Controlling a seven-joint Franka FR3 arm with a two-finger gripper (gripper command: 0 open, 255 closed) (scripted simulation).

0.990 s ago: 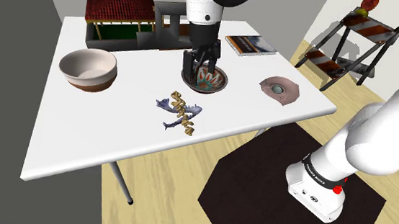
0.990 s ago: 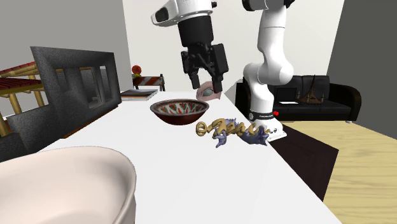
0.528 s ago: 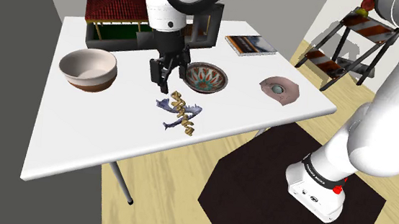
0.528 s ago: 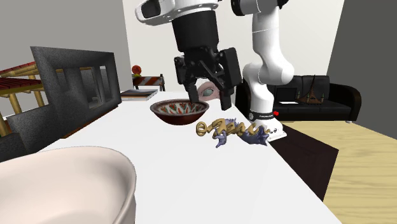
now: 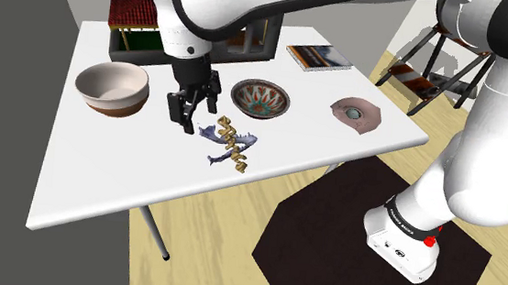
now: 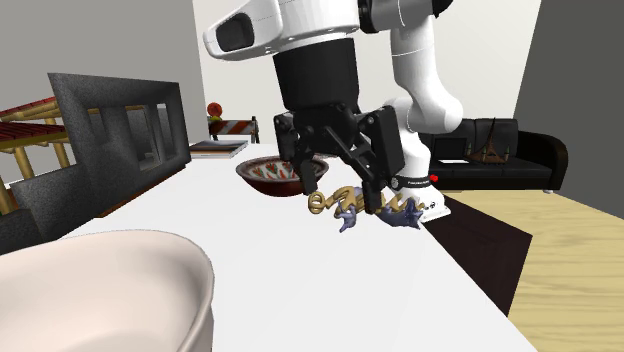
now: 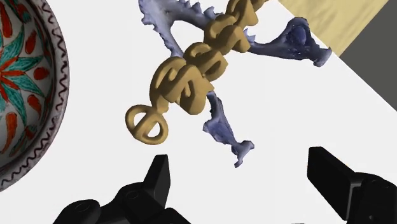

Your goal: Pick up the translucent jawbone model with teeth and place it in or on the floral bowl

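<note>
Two black fingers [image 7: 159, 179] stand wide apart with nothing between them. The gripper [image 7: 238, 167] hangs just over the desk [image 7: 95, 38] and points down at it. One tip of the jawbone [image 7: 219, 121] lies just ahead of the gap, touched by neither finger.

The jawbone is a pale blue-violet, see-through piece with small teeth along its edge. It lies flat on the white desk, and a gold twisted chain [image 7: 197, 70] rests across it. In the shoulder view the gripper [image 5: 188, 114] is just to the left of the jawbone [image 5: 248, 139] and chain [image 5: 234, 145]. From the second exterior view the gripper [image 6: 340, 185] stands in front of the chain [image 6: 325, 203], and the jawbone [image 6: 400, 215] shows past it.

Near these, but apart from them, sits the floral bowl [image 5: 261, 98], red and teal inside, upright and empty [image 7: 19, 83]. Farther out on the desk [image 5: 103, 172] are a cream bowl [image 5: 111, 88], a book [image 5: 318, 57] and a pinkish piece [image 5: 355, 114].
</note>
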